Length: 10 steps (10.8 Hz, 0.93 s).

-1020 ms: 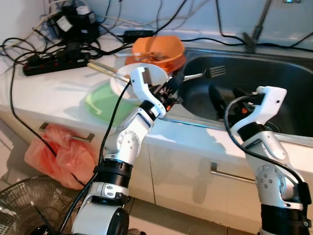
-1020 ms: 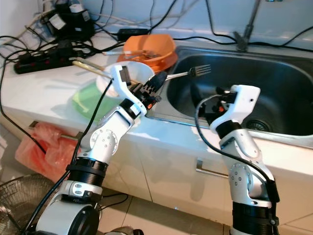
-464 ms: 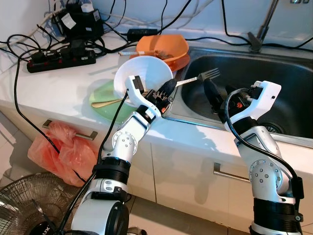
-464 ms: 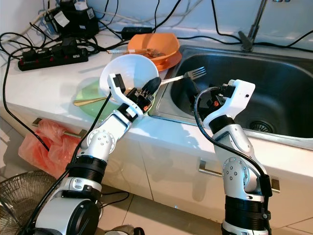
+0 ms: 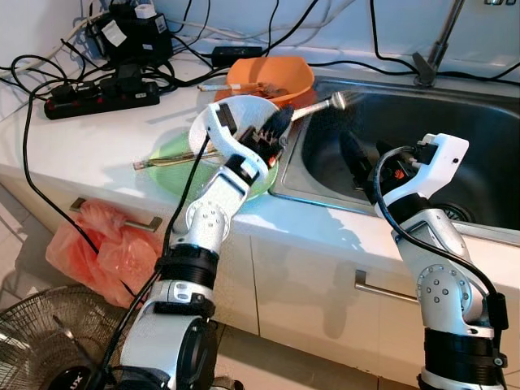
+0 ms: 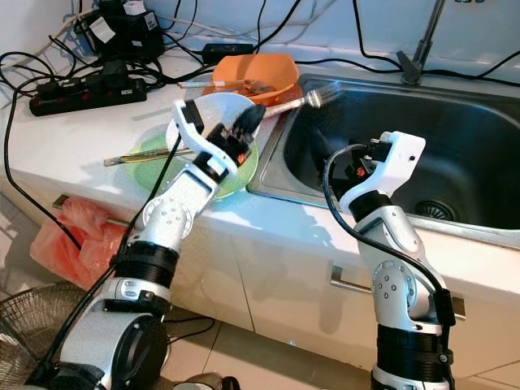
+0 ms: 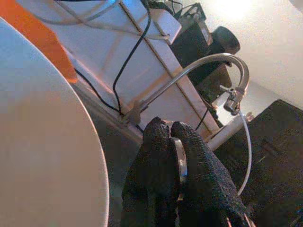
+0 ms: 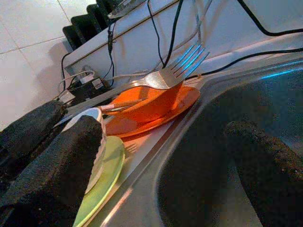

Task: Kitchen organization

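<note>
Right end effector (image 5: 351, 156): fingers spread apart, empty, above the sink (image 5: 479, 138), near its front wall.
Left end effector (image 5: 275, 130): fingers pinched tight on the fork (image 5: 318, 106) handle; tines jut over the sink's left rim.
Slip risk: thin handle could twist and drop.
Knock risk: white bowl (image 5: 210, 130) on green plate (image 5: 166, 154) is close to that wrist.
Worktop (image 5: 81, 138) edge: plate sits near it.
Far: orange bowl (image 5: 276, 77), cables crowd; sink offers room.
</note>
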Tool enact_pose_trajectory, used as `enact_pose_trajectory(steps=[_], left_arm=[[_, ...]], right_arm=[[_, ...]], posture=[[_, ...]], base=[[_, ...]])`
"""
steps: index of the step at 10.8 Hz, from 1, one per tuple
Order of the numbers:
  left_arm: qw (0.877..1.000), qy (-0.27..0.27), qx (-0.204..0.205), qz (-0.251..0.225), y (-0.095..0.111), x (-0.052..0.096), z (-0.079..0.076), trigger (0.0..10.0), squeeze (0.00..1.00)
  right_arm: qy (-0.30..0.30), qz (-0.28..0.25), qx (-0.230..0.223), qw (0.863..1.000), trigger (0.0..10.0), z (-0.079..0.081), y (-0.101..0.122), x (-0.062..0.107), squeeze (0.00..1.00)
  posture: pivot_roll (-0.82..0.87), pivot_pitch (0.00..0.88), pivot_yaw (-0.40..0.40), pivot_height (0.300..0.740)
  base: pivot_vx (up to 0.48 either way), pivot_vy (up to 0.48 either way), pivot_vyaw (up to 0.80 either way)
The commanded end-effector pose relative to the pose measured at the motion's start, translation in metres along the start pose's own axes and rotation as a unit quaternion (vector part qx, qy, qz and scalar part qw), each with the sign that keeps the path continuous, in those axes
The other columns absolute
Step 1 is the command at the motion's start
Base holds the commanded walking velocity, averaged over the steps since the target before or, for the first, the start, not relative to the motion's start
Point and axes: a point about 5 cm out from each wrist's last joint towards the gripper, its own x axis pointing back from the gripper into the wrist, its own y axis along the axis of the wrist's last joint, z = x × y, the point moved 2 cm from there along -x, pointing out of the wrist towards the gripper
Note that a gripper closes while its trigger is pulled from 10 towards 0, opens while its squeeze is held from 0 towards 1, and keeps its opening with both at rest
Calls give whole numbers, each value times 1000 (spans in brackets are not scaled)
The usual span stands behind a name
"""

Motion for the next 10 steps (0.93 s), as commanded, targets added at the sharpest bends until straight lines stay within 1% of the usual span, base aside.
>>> enact_pose_trajectory(steps=[1, 2, 3, 4, 5, 6, 7, 8, 10], left_arm=[[999, -49, 8, -8, 0, -24, -37, 0, 0], [999, -51, 1, -12, 4, -25, -41, 0, 0], [998, -63, -13, -14, 5, -27, -49, 0, 0], [997, -77, -14, -12, 3, -26, -56, 0, 0], [996, -89, -2, 6, -8, -24, -59, 0, 0], [996, -91, 12, 18, -16, -23, -58, 0, 0], [994, -94, 44, 29, -26, -23, -59, 0, 0], [991, -95, 83, 41, -37, -25, -60, 0, 0], [988, -93, 103, 61, -51, -26, -60, 0, 0]], right_arm=[[2, -4, 4, 1000, 10000, 2, 3, -3, 0], [1, -5, 5, 1000, 10000, 1, 3, -2, 0], [0, -6, 6, 1000, 10000, 1, 4, -3, 0], [0, -8, 5, 1000, 10000, 0, 5, -4, 0], [0, -8, 0, 1000, 10000, 0, 6, -5, 0], [-1, -11, -6, 1000, 10000, -1, 7, -5, 0], [-5, -16, -22, 1000, 10000, -2, 10, -6, 0], [-10, -29, -63, 998, 10000, -4, 16, -7, 0], [-7, -47, -125, 991, 10000, -6, 25, -8, 0]], posture=[[48, 54, 75, 740], [49, 53, 75, 740], [50, 51, 74, 740], [52, 49, 73, 740], [53, 45, 73, 740], [51, 43, 73, 740], [47, 41, 76, 740], [44, 40, 77, 740], [31, 41, 83, 740]], base=[[0, 0, 0], [0, 0, 0], [0, 0, 0], [0, 0, 0], [0, 0, 0], [0, 0, 0], [0, 0, 0], [0, 0, 0], [0, 0, 0]])
